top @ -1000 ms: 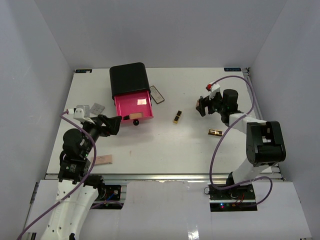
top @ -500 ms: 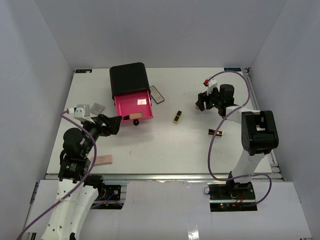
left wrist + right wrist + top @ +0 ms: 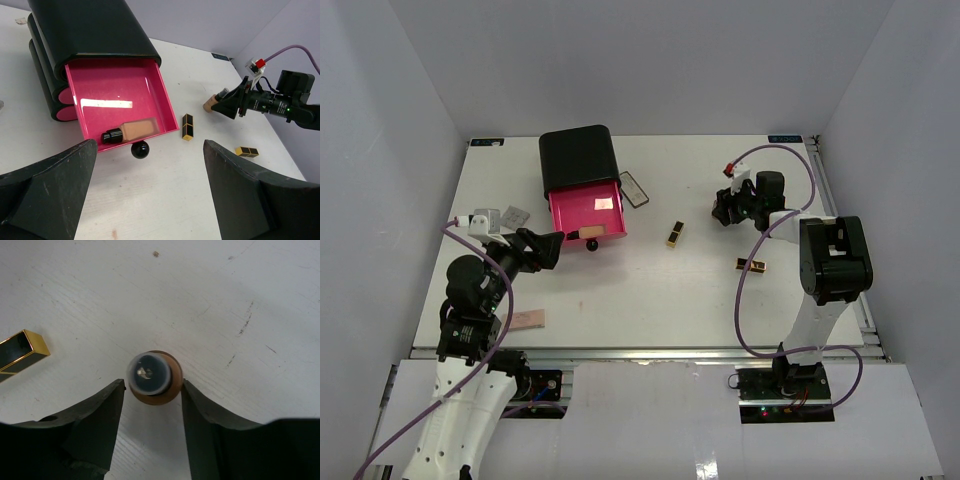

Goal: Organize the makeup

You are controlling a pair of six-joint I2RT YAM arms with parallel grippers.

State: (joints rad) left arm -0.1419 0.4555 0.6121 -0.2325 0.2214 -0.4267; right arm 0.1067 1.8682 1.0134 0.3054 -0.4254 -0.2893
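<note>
The right end effector (image 3: pixel 153 385) sits at the far right of the surface (image 3: pixel 620 290), its jaws narrowed to about half width around a beige bottle (image 3: pixel 150 371). The wrist view shows the bottle end-on, dark cap towards the camera, between the two fingers (image 3: pixel 95 420). The right finger looks to touch it, while a thin gap shows on the left, so I cannot tell whether it is clamped yet.

The left end effector (image 3: pixel 552 248) hangs wide, holding nothing, near the front left corner of the open pink drawer (image 3: pixel 115 85) of the black box (image 3: pixel 578 157). A second bottle (image 3: pixel 131 131) lies on its side along the drawer's front wall, cap to the left. The drawer's black knob (image 3: pixel 140 149) is just in front of it.

A gold-and-black lipstick (image 3: pixel 675 234) lies on the surface between the drawer and the right end effector. A second lipstick (image 3: pixel 751 265) lies nearer the right arm. The flat compact (image 3: pixel 634 188) rests just beside the drawer's far right corner. The grey palette (image 3: pixel 514 216) lies left of the drawer, close to the left wrist, and the beige-pink pad (image 3: pixel 527 319) lies near the front edge beside the left arm.
</note>
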